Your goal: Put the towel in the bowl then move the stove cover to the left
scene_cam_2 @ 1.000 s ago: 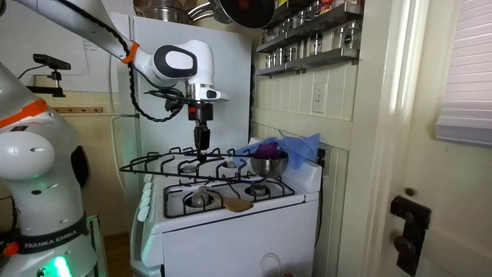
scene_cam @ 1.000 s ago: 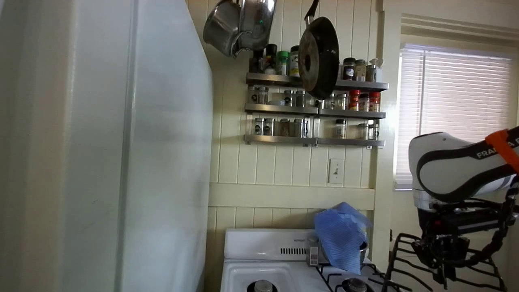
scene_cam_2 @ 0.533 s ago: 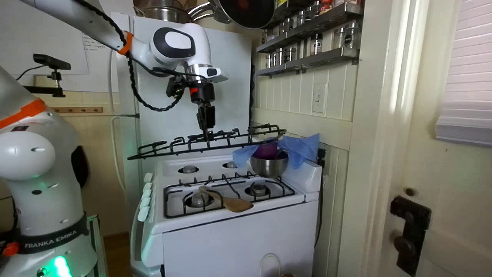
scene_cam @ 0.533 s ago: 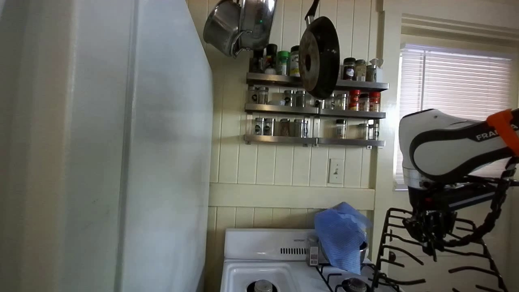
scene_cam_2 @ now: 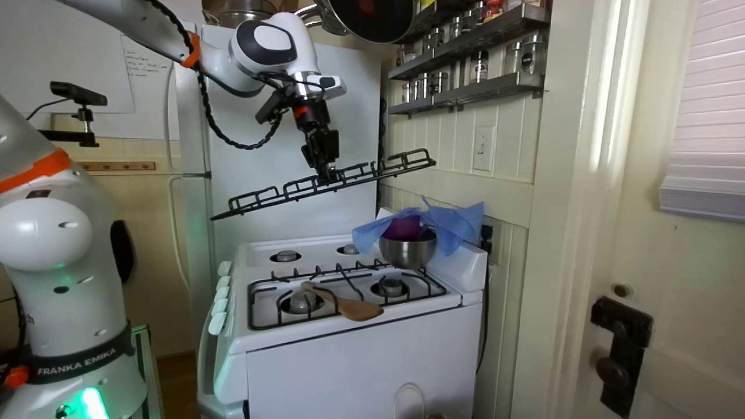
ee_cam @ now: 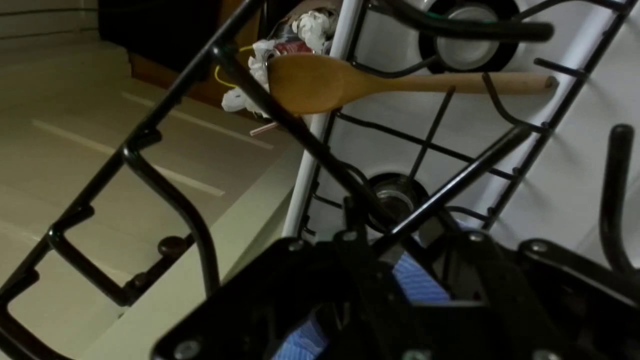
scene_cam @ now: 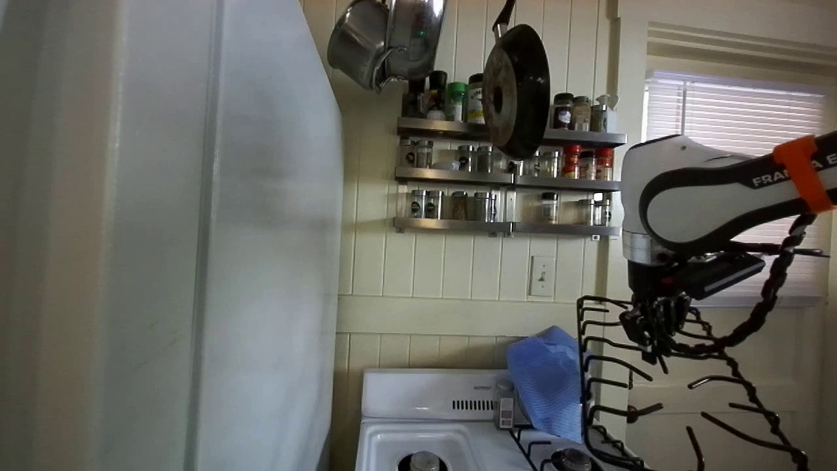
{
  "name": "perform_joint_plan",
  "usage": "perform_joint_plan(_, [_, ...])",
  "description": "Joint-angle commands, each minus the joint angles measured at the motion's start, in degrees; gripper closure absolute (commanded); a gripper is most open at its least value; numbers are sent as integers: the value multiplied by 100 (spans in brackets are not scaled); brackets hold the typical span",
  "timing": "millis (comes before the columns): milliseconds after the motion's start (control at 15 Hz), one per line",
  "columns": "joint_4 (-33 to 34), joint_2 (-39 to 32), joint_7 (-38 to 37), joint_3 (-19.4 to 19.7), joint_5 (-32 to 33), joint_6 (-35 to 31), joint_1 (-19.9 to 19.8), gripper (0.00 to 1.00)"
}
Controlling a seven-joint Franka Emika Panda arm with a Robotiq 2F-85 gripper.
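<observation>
Now tool [scene_cam_2: 327, 174] clamping stove cover [ee_cam: 300, 131], higher & tilted steeper vs. prev., towel [scene_cam_2: 460, 227] unmoved

Cream paneled wall [scene_cam: 451, 268] beside a bright, blind-covered window [scene_cam: 739, 111]

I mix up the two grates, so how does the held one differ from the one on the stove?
The held grate hangs in the gripper, above the stove; the resting grate sits on the stove.
The held grate is tilted, one end higher; the resting grate lies level.
A wooden spoon lies across the resting grate, not the held grate.
Both are black frames with prongs.
</observation>
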State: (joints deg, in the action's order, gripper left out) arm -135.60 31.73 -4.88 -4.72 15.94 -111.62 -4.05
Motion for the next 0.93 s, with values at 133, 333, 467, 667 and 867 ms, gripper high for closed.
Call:
perform_joint_plan(133, [1019,-689,455,-18,-93,237,408,92])
perform_joint_plan(333, [757,-680,356,0,-16,19,458,67])
perform_joint_plan(467, [888,-882,366,-22,-18,18,504,67])
perform_joint_plan(667, [941,-958,376,-16,-18,22,505,67])
perform_joint_plan(867, [982,-1024,163,-129,25,0,524,92])
